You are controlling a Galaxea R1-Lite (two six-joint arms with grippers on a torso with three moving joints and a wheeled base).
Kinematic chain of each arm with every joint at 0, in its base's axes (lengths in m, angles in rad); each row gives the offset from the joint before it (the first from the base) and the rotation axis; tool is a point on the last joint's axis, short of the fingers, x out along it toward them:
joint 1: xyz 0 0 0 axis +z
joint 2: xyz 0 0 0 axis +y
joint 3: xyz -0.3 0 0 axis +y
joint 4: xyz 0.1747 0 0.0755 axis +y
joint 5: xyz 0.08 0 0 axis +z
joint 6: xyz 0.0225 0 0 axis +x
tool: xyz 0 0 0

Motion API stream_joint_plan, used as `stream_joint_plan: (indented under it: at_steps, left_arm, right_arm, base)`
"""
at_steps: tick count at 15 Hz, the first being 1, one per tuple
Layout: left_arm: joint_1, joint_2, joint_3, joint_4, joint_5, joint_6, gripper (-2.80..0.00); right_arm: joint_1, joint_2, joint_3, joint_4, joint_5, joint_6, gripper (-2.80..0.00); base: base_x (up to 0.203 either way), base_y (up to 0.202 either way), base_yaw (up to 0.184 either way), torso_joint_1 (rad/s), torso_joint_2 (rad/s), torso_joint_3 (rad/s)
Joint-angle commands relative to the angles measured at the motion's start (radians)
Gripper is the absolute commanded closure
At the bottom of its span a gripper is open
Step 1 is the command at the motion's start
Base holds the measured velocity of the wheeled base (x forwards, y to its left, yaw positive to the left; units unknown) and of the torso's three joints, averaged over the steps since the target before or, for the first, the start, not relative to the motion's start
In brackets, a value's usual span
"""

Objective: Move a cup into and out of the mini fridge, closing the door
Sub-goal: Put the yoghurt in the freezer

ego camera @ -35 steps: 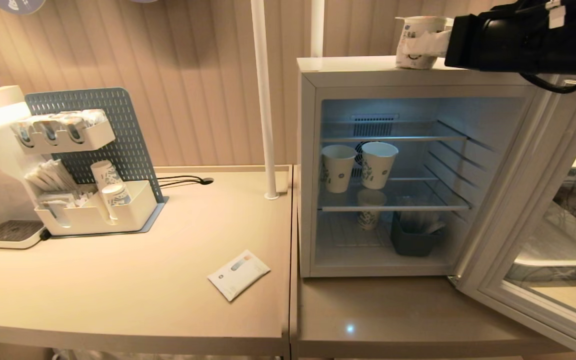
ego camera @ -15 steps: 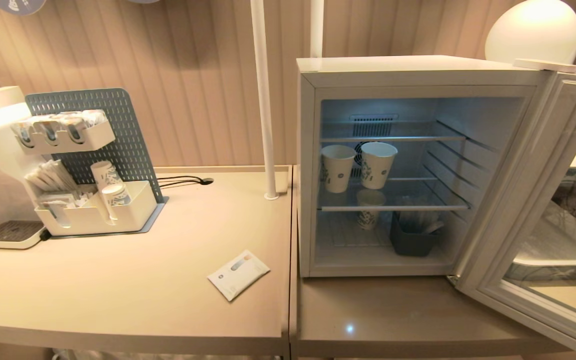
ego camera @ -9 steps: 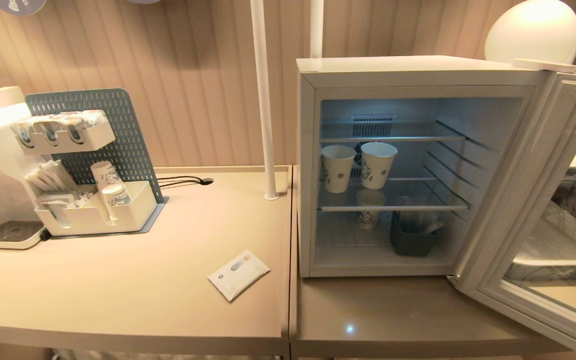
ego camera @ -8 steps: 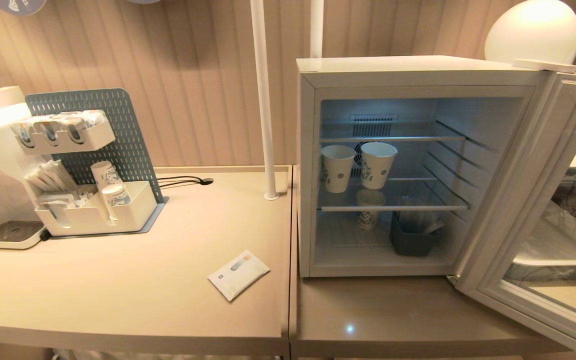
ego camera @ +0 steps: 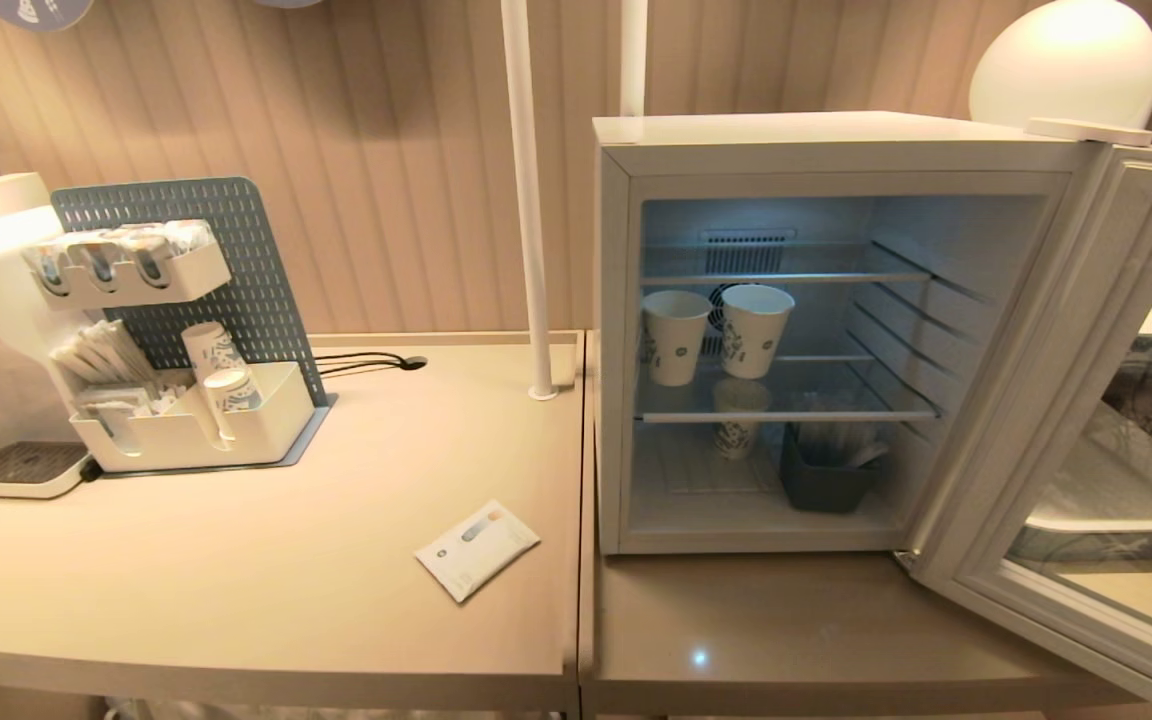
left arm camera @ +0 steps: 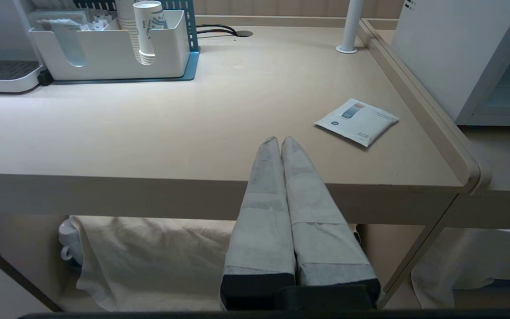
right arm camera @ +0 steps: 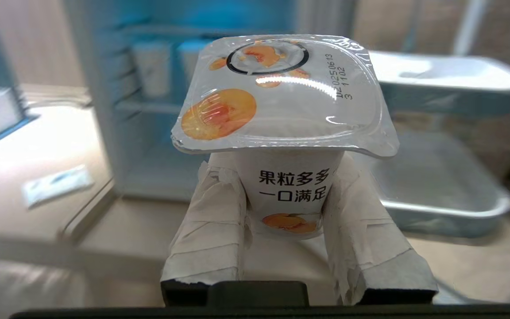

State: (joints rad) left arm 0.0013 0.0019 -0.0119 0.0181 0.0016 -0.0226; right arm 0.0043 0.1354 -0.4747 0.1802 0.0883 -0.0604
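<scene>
Gripping the cup (right arm camera: 281,133) upright, right gripper (right arm camera: 288,208) faces the open fridge (ego camera: 806,140), door (ego camera: 1086,400) swung wide; left gripper (left arm camera: 280,144) closed, empty, parked left of fridge.

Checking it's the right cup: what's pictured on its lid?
Orange fruit on clear-white foil on the cup; right wrist view shows it best.

The cup (right arm camera: 288,133), white with an orange fruit picture and a flat foil lid, stands upright between the right pincer's (right arm camera: 288,201) fingers. Beyond the pincer, the white mini fridge (ego camera: 786,140) stands with its glass-windowed door (ego camera: 1086,420) swung wide open.
</scene>
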Motion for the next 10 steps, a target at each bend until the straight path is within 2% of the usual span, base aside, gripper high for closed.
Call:
stream_joint_plan:
  at_steps: [1, 5, 9, 10]
  left_arm:
    - [0.0, 0.0, 0.0, 0.0, 0.0, 0.0, 0.0]
    - [0.0, 0.0, 0.0, 0.0, 0.0, 0.0, 0.0]
    - [0.0, 0.0, 0.0, 0.0, 0.0, 0.0, 0.0]
    - [0.0, 0.0, 0.0, 0.0, 0.0, 0.0, 0.0]
  right_arm:
    - [0.0, -0.057, 0.104, -0.001, 0.096, 0.003, 0.0]
    - [0.001, -0.092, 0.264, -0.002, 0.221, 0.004, 0.0]
    - [0.001, -0.053, 0.355, -0.002, 0.257, 0.012, 0.0]
    - [0.001, -0.055, 0.357, -0.004, 0.275, 0.046, 0.0]
  base:
    - [0.0, 0.0, 0.0, 0.0, 0.0, 0.0]
    - [0.0, 0.0, 0.0, 0.0, 0.0, 0.0]
    - [0.0, 0.0, 0.0, 0.0, 0.0, 0.0]
    - [0.0, 0.0, 0.0, 0.0, 0.0, 0.0]
